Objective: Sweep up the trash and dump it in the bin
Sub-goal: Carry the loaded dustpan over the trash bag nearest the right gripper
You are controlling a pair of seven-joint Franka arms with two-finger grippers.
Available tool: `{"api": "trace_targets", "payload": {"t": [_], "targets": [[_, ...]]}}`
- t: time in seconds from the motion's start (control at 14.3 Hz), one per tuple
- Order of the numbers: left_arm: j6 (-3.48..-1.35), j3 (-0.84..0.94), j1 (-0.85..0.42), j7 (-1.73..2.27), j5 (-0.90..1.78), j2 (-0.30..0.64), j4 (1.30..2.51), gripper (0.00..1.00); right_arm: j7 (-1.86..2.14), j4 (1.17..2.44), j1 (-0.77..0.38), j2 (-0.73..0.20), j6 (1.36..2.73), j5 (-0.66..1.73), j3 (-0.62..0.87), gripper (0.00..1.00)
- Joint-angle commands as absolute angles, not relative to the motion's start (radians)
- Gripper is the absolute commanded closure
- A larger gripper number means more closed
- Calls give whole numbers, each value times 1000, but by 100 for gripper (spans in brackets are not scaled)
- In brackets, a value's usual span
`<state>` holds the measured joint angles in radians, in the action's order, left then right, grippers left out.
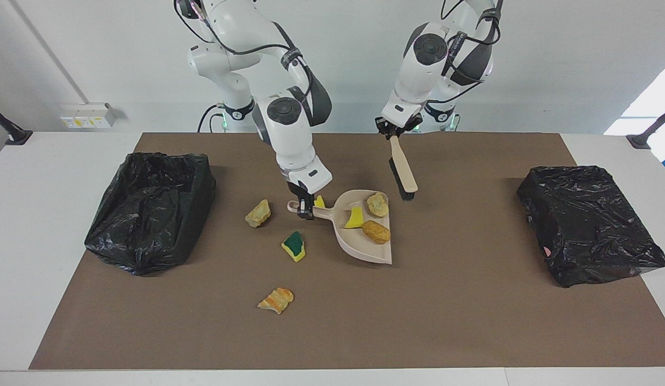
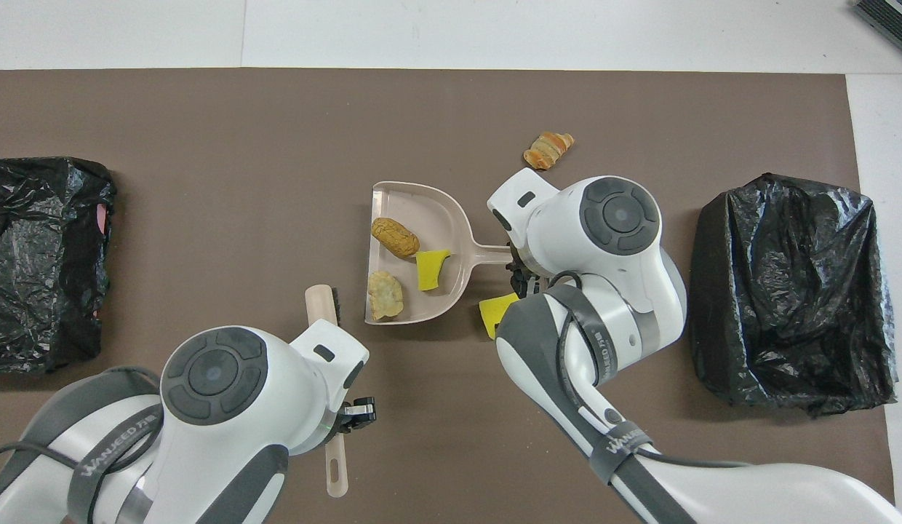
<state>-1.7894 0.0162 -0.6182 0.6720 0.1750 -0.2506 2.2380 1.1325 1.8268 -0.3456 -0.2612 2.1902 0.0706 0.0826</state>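
Observation:
My right gripper (image 1: 305,206) is shut on the handle of the beige dustpan (image 1: 364,249), whose mouth faces the left arm's end. Three pieces of trash lie in the pan: a yellow sponge bit (image 1: 355,218), a tan chunk (image 1: 377,204) and a brown chunk (image 1: 376,231). On the mat lie a yellow bit (image 1: 319,201) beside the handle, a tan chunk (image 1: 258,213), a yellow-and-green sponge (image 1: 294,246) and an orange-striped chunk (image 1: 276,299). My left gripper (image 1: 395,131) is shut on the brush (image 1: 403,174), raised beside the pan. In the overhead view the dustpan (image 2: 422,211) and brush (image 2: 321,309) lie apart.
One black-bagged bin (image 1: 150,209) stands at the right arm's end of the brown mat, and another (image 1: 587,222) at the left arm's end. In the overhead view the right arm covers the scraps near the pan's handle.

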Motion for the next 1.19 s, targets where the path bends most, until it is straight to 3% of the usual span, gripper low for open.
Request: {"api": "trace_targets", "payload": {"t": [0.0,0.35,0.63,1.12], "targets": [[-1810,18,-663,693,161,-357,2357,100,1221,1795,-282,-233,2115,110,97,100],[-2042,25,-810,843,161,-335,2480,100,1285,1764,-224,-199,2011,110,95,100],[-2195,25,-912,969,161,-227,2493,100,1402,1706,-144,-184,1870,147,91,100],[-2226,25,-922,835,161,-198,2499,100,1442,1706,72,-92,1709,141,80,100]]}}
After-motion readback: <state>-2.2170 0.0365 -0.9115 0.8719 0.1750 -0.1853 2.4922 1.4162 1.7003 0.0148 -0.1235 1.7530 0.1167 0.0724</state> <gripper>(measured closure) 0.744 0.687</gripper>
